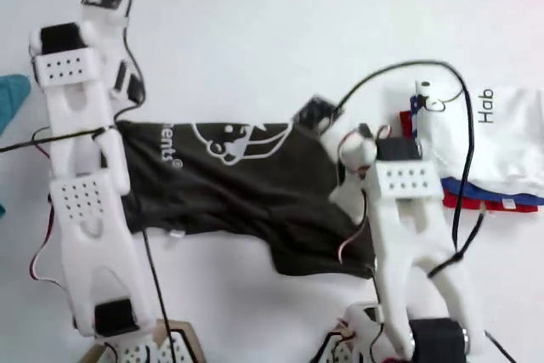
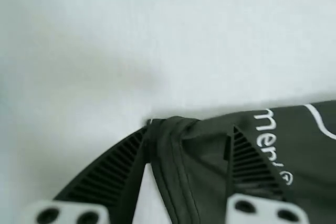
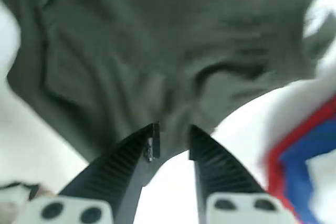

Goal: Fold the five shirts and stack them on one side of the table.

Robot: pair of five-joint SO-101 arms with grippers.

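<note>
- Dark shirt (image 1: 229, 184): light, limp; likely best taken at hem corners.
- Left gripper (image 2: 191, 127): parted wide, hem between.
- Right gripper (image 3: 171, 129): slightly parted at edge; grip unclear.

You can pass along the table's (image 1: 255, 40) far edge — dark shirt (image 1: 246, 189) fills the middle, folded stack (image 1: 501, 150) the right edge.

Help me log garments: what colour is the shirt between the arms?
The shirt is dark grey with white print; the high view shows it best.
</note>
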